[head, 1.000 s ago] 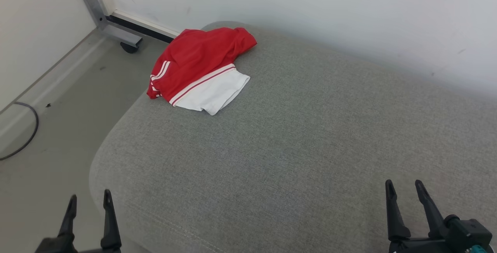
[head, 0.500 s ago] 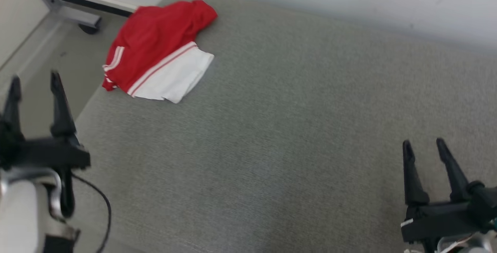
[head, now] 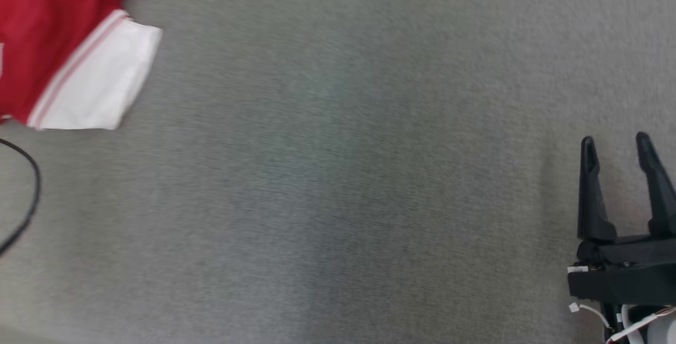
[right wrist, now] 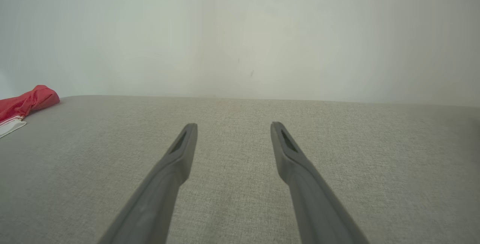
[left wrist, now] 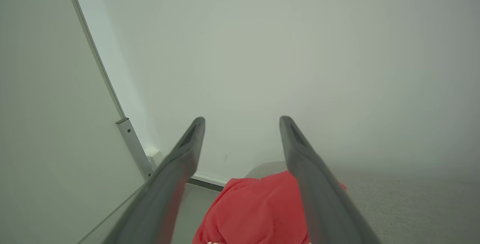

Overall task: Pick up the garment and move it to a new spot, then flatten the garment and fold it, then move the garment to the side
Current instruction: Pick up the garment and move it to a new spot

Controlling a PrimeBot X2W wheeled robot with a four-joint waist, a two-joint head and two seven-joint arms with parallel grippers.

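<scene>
Near right, the right fingers [head: 591, 196] hover spread wide and empty over the grey cushion [head: 338, 175]. The left fingers [left wrist: 180, 161] are spread wide too, holding nothing, with the garment [head: 58, 53] below and beyond them. Red with a white band, it lies at the cushion's far left end, near the pale wall [right wrist: 240, 30].

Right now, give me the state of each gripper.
Left gripper: open, empty, with the red garment ahead of it.
Right gripper: open, empty, above the grey cushion.
</scene>
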